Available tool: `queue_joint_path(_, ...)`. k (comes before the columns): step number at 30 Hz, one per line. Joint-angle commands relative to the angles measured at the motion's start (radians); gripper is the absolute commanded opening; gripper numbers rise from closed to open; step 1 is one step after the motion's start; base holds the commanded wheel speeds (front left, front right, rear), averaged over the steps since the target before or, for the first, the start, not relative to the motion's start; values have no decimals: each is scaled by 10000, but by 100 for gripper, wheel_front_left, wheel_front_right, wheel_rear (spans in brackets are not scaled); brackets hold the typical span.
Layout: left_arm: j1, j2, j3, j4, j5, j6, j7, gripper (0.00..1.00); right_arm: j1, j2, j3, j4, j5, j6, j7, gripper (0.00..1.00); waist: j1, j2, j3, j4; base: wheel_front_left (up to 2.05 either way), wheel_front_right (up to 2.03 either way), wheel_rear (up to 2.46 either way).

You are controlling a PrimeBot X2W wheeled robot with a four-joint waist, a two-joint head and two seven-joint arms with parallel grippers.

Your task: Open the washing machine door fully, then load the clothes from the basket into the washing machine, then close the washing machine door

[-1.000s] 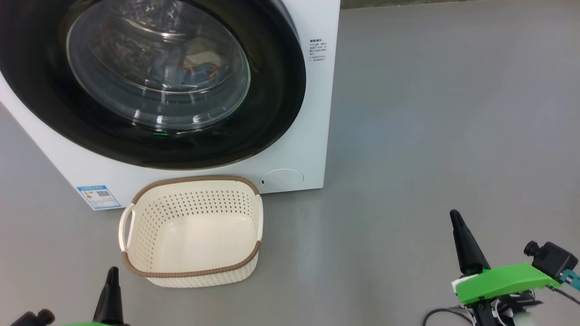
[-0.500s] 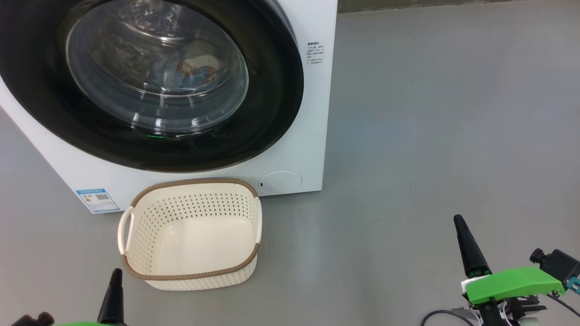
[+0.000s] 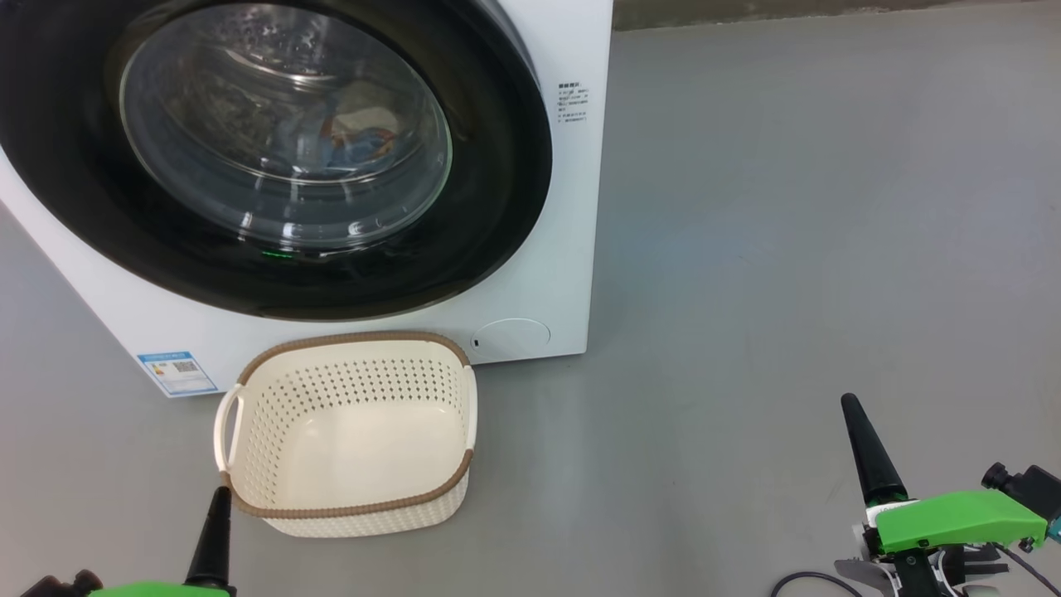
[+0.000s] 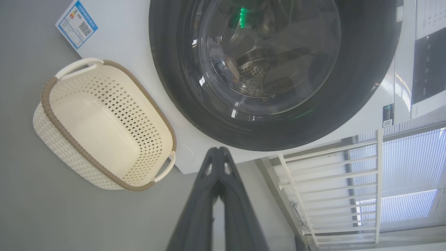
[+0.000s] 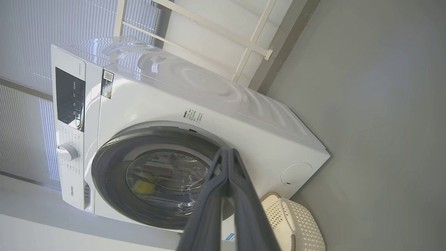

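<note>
Evidently with the job all but done, the washing machine door (image 3: 282,141) sits shut on the washing machine (image 3: 530,282), its glossy black rim ringing bulging glass. Through it the clothes (image 3: 356,145), blue and orange, show inside the drum. Just in front, the basket (image 3: 365,521) stands empty. The left gripper (image 3: 220,502) and right gripper (image 3: 852,410) hang near, jaws pressed together, touching nothing, likely parked clear.

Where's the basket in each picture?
Head view: basket low, left of centre, just below the door.
Left wrist view: basket at the left side, tilted, left of the door.
Right wrist view: basket at the bottom edge, right of centre, lower right of the door.
Shared landmark: the round black-rimmed door.
</note>
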Motion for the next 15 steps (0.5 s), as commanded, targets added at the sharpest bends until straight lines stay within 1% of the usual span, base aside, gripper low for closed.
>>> queue_joint_path(1,-529,184,218,-166,-272,-22,103,0,-36,-90,98,-249,304,-40,72,0,0,0,-8,-5,0,0,0)
queue_joint_path(15,-724,201,232,27,-1850,-25,517,0,26,-81,-85,-242,1856,-46,485,0,0,0,-92,-56,0,0,0)
